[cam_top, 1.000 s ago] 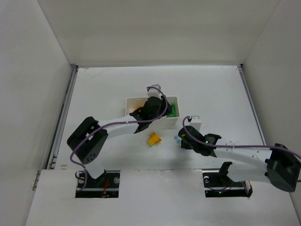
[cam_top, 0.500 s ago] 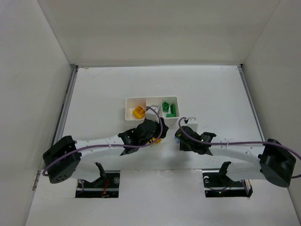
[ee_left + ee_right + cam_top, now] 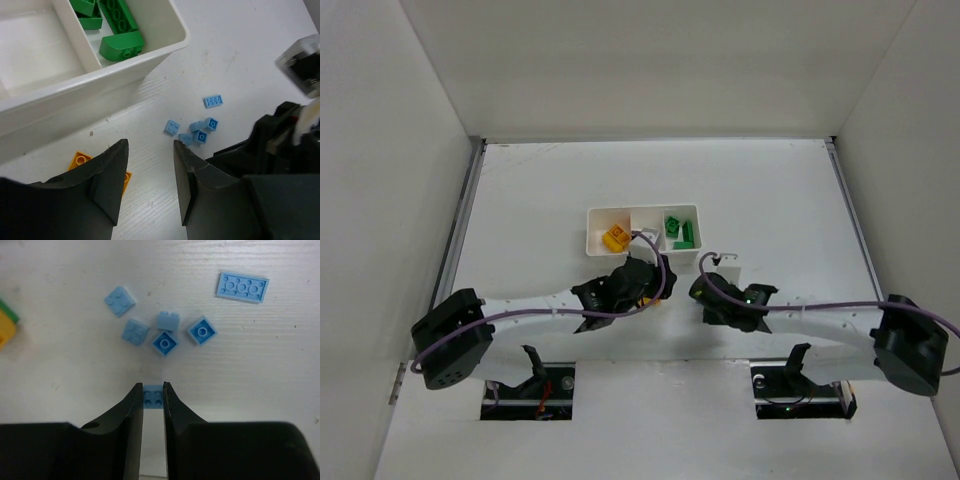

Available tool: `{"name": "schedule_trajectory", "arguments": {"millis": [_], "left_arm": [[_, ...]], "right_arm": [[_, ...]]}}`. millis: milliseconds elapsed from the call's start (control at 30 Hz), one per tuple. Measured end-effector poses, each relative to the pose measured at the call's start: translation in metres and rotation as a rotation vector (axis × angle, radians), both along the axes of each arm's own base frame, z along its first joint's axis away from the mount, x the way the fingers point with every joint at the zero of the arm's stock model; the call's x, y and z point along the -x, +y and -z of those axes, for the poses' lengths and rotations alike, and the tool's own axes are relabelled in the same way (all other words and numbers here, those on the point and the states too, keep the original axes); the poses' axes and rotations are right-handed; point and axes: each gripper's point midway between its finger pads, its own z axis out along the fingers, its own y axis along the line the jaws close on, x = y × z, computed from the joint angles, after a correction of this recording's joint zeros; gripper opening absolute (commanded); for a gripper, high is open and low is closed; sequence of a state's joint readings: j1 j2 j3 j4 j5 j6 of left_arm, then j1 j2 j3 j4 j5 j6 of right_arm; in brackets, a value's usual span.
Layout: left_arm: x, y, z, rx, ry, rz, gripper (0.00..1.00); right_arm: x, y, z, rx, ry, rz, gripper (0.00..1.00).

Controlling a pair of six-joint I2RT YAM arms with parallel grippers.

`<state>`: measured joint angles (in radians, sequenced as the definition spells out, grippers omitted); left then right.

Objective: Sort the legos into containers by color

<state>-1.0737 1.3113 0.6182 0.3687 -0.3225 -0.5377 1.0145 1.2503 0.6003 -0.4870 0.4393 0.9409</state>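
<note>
Yellow waits on the left; pale blue is being picked on the right.

My left hand hangs with its jaws apart and nothing between them. A yellow brick lies on the worktop at its 8 o'clock, half hidden by a finger. The tray sits at 12 o'clock, with green bricks in its right compartment and the middle compartment looking bare. My right hand is pinched on one pale blue brick, with the loose blue bricks at its 12 o'clock. I judge this a blue pick. Next comes a clean lift and a carry to the middle compartment, keeping clear of my left arm. I can read no brand or writing.
</note>
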Motion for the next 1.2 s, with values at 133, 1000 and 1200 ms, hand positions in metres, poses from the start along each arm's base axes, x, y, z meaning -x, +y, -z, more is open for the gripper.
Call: {"name": "schedule_trajectory", "arguments": {"millis": [133,1000,1200], "left_arm": [[0.008,-0.005,0.005,-0.008,-0.002,0.028,0.39],[0.024,-0.085,0.079,-0.236,0.021,0.142,0.3],[0.024,-0.083,0.088,-0.26,0.029,0.14,0.24]], "right_arm": [[-0.003,0.002,-0.037,-0.103,-0.086,0.002,0.14],[-0.096,-0.047,-0.134,-0.299,-0.434,0.163,0.15],[-0.094,-0.044,-0.128,-0.309,-0.424,0.148,0.15]]}}
